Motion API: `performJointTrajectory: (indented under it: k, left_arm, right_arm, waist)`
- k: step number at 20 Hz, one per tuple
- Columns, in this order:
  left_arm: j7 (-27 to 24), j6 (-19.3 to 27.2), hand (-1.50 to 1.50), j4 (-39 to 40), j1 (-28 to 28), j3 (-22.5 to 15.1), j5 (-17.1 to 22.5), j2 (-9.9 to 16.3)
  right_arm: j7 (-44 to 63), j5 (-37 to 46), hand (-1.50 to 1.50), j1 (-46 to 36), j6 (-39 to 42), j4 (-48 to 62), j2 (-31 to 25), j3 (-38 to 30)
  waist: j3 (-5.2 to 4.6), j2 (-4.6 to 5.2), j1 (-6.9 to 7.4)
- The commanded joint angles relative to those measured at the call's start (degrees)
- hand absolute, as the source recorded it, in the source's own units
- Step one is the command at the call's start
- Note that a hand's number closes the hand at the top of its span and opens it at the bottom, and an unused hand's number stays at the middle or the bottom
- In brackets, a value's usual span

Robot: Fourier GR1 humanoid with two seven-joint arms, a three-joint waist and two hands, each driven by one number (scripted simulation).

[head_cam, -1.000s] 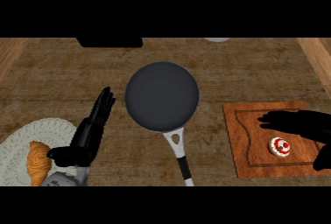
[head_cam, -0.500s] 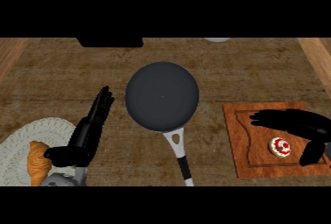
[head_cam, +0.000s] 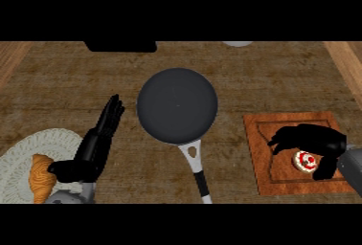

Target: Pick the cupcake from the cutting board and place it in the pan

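Note:
The cupcake point(head_cam: 305, 161), pale with a red and white top, sits on the brown cutting board point(head_cam: 283, 127) at the right. My right hand point(head_cam: 311, 139) hangs directly over it, fingers curling down on its left and the thumb on its right, not visibly closed on it. The dark round pan point(head_cam: 176, 105) lies in the middle of the counter, its white and black handle point(head_cam: 197, 170) pointing toward me. My left hand point(head_cam: 99, 139) rests open left of the pan, fingers straight and pointing away.
A pale woven round mat point(head_cam: 28, 160) with a croissant point(head_cam: 41, 176) on it lies at the lower left. A dark box point(head_cam: 120, 46) and a pale round object point(head_cam: 237, 44) sit at the counter's far edge. Wooden borders run along both sides.
My right hand has come in from the right edge, moving left and down over the cupcake, with its fingers curling around it. The left hand has stayed put.

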Motion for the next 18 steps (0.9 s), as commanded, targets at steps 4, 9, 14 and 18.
performJointTrajectory:
  k: [4, 9, 14, 18]
  left_arm:
    - [0.0, -1.1, 0.00, 1.8, -0.8, 1.4, -1.9, -2.3]
    - [0.2, -0.3, 0.00, 0.1, 0.7, 1.0, -4.0, -3.4]
    - [1.4, -0.9, 0.00, -1.2, 1.5, 1.8, -3.4, -3.3]
    - [0.2, -1.2, 0.00, 0.4, 0.7, 1.8, -3.4, -3.3]
  right_arm:
    - [-2.8, 5.8, 1.50, -1.3, -1.6, 0.3, 3.0, -0.7]
    - [-5.6, 6.3, 1.50, -2.6, -5.5, 5.2, 5.5, -3.7]
    - [-11.0, 1.4, 1.50, 0.5, -11.1, 5.0, 3.0, -9.3]
    - [15.4, -0.3, 1.50, -0.4, -10.2, -1.2, 18.7, -10.5]
  waist:
    - [0.30, 0.15, -0.34]
    - [0.32, 0.20, -0.12]
    - [0.34, 0.17, -0.31]
    - [0.15, -0.53, -1.34]
